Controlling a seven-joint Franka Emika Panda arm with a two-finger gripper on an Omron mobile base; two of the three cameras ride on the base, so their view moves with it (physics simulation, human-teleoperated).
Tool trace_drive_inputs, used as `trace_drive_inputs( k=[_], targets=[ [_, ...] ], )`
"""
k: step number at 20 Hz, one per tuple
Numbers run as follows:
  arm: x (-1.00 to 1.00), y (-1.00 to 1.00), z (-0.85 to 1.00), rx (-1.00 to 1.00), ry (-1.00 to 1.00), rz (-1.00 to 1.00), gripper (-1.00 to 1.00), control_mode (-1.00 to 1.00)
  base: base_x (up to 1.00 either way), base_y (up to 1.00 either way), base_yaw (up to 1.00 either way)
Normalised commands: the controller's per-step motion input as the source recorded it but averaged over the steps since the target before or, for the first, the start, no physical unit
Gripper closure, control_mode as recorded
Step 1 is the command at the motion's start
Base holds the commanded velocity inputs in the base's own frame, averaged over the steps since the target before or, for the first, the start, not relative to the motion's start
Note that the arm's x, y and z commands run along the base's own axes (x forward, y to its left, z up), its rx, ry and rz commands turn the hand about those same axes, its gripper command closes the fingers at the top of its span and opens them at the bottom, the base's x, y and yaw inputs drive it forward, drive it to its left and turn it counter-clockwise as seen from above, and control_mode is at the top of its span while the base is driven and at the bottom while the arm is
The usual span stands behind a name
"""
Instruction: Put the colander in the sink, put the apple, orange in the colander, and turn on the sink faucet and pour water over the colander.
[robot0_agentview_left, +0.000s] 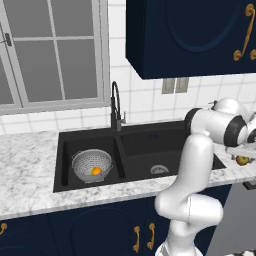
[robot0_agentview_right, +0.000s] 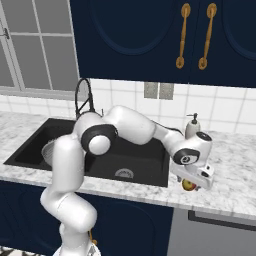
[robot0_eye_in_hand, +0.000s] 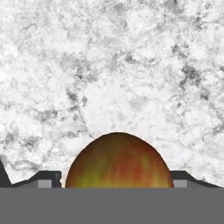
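Fingers (robot0_eye_in_hand: 117, 183) are seen spread wide either side of the dull yellow-red round apple (robot0_eye_in_hand: 118, 162) at the frame's bottom centre on the marbled white desk (robot0_eye_in_hand: 109, 65); an off-centre closure could roll it away.

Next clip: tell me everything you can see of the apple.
The apple is a small round fruit, mottled dull red with yellow-green streaks and a smooth skin. It sits on the white marbled counter, right of the sink. The gripper hangs over it, a dark fingertip on either side. Whether the fingers touch it cannot be told.
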Motion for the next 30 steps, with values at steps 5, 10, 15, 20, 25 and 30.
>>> trace_drive_inputs(
  k=[5,10,15,20,25,30],
  targets=[
    [-0.04,0.18,-0.11,0.0,0.0,-0.08,1.0,-1.0,0.0,0.0,0.0],
    [-0.39,0.22,0.29,0.01,0.01,0.0,1.0,-1.0,0.0,0.0,0.0],
    [-0.31,0.61,0.75,-0.02,-0.02,0.12,1.0,-1.0,0.0,0.0,0.0],
    [-0.11,0.91,0.59,-0.21,-0.01,0.31,1.0,-1.0,0.0,0.0,0.0],
    [-0.07,1.0,0.44,-0.25,-0.01,0.17,1.0,-1.0,0.0,0.0,0.0],
    [-0.06,1.0,0.33,-0.16,0.0,0.08,1.0,-1.0,0.0,0.0,0.0]
  ],
)
